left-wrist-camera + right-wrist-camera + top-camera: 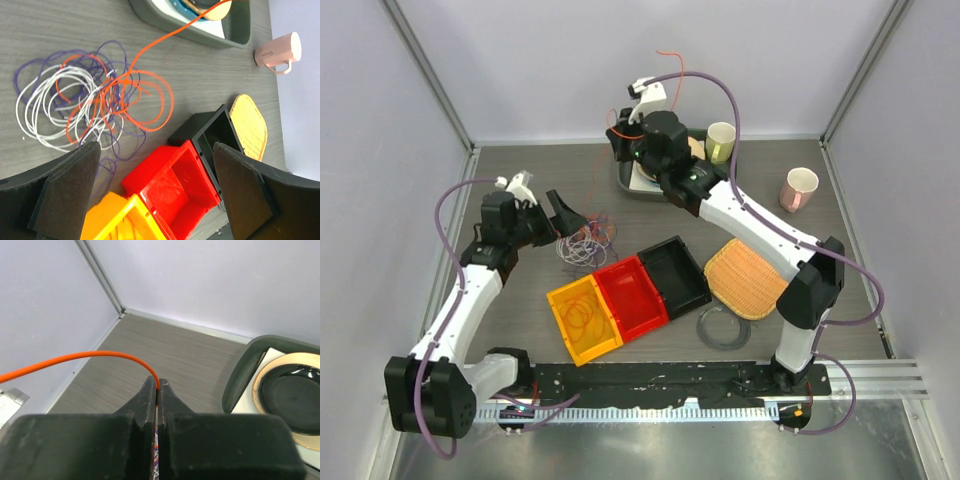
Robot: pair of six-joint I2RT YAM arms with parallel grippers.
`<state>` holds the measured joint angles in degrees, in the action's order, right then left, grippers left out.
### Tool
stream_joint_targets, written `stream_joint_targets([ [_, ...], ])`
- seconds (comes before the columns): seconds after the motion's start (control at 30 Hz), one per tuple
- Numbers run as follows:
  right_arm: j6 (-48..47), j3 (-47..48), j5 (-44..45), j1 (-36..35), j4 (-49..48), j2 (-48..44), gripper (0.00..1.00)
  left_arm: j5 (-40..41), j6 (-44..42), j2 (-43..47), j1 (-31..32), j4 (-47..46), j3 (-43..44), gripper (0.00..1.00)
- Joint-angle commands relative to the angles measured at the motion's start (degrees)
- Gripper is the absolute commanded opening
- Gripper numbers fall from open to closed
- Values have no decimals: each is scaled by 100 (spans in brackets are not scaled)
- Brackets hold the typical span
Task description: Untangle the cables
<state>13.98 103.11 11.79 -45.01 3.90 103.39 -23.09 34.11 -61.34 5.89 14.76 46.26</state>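
— Ahead of the left gripper (pixel 155 187), what is lying on the table (pixel 45 30)?

— A loose tangle of cables (pixel 107 92). The thin, glossy strands, orange-red, purple-blue and white, are looping over one another on the grey wood-grain surface, just beyond the fingertips.

— Is that gripper holding anything?

— No. Its jaws are standing wide apart, and the flat black pads are gripping nothing and touching no strand.

— And off to its side?

— Rigid plastic boxes are sitting in a row: a yellow bin (pixel 120 220), a red bin (pixel 175 185) and a black bin (pixel 210 132). Past them a woven straw-coloured mat (pixel 250 125) is lying flat, and a pink mug (pixel 280 50) is standing farther off.

— What is the right gripper (pixel 157 387) doing?

— It is pinching the orange-red wire (pixel 100 354) between fully closed tips. The wire is arching smoothly away to one side of them. From the tangle, one orange-red strand is running up over the rim of the dark rounded tray (pixel 210 35), which is showing just beside and below that gripper.
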Motion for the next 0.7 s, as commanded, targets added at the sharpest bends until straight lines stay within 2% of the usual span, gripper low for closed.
stream_joint_targets([
  [0.0, -79, 639, 472, -43, 277, -337, 1, -56, -317, -237, -9, -817, -99, 100],
  [0.27, -791, 1614, 1386, -51, 304, -662, 1, 270, -300, -1063, -9, -712, 129, 100],
  [0.43, -1300, 1765, 2220, -43, -196, -952, 1, 235, -238, -1363, -9, -694, 252, 100],
  [0.57, -1371, 1809, 2144, -43, -153, -1294, 1, 173, -185, -1284, -9, -703, 269, 100],
  [0.67, -1170, 1678, 1644, -51, 215, -1584, 1, 296, -45, -1126, -9, -651, 296, 100],
])
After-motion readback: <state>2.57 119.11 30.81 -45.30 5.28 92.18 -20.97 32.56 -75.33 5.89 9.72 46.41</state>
